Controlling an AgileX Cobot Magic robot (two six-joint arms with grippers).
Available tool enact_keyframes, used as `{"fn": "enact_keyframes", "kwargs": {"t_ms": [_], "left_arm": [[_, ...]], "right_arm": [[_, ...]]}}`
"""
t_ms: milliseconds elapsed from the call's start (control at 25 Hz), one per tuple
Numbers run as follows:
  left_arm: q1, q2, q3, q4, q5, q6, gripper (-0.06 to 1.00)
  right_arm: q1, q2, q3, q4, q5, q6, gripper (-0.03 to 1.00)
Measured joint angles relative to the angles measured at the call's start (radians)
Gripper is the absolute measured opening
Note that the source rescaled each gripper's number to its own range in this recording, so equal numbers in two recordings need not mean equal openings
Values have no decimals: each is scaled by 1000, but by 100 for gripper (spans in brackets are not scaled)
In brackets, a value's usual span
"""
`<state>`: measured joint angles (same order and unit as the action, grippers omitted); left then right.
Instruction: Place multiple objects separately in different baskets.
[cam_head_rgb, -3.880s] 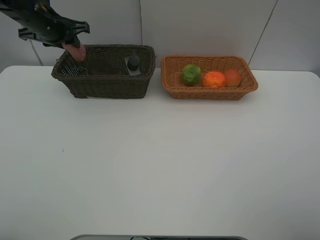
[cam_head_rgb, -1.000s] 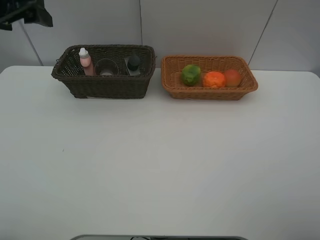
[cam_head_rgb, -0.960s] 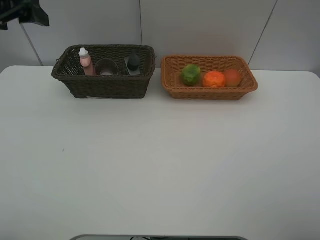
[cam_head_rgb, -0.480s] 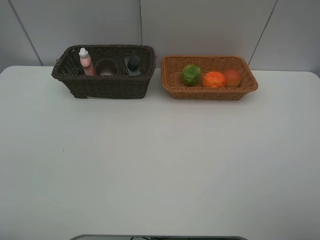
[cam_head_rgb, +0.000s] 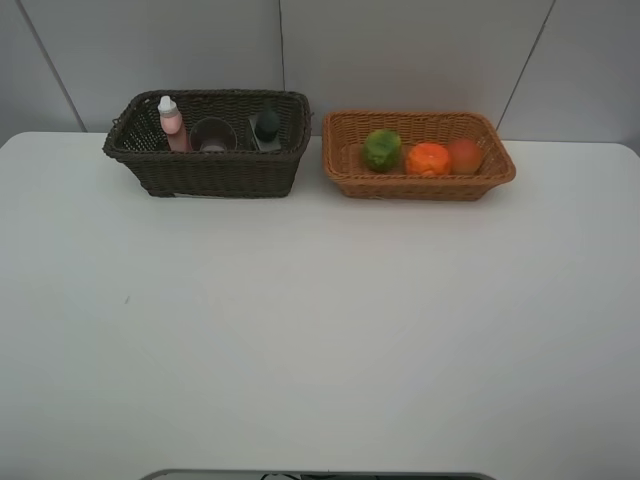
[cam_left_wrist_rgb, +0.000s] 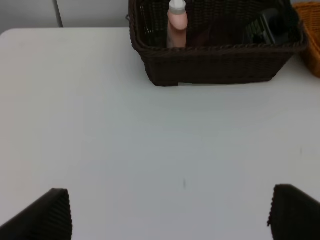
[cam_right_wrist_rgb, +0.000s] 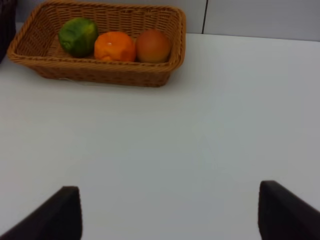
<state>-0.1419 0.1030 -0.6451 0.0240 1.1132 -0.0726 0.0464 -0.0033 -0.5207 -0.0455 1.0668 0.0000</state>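
Inside the dark basket (cam_head_rgb: 210, 170), the pink bottle (cam_head_rgb: 171, 125) stands upright, cap up.

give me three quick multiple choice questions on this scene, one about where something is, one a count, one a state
1. Where is the pink bottle?
A. in the dark brown basket
B. in the tan basket
C. on the table

2. How many fruits lie in the tan basket?
A. one
B. two
C. three

3. How does the left gripper stand?
A. shut on the cup
B. open, holding nothing
C. shut on the pink bottle

Answers: 1 A, it stands upright at that basket's left end. 2 C, green fruit, orange and peach lie in a row. 3 B, its fingers stand wide apart over bare table.
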Motion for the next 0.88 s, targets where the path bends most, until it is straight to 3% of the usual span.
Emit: {"fn": "enact_keyframes", "kwargs": {"t_ms": [280,880], "left_arm": [[0,-81,103,1,11,26,100],[0,-107,141,1,-40,26,100]], "right_arm": [[0,0,0,0,0,0,79],[0,0,0,0,0,0,79]]}}
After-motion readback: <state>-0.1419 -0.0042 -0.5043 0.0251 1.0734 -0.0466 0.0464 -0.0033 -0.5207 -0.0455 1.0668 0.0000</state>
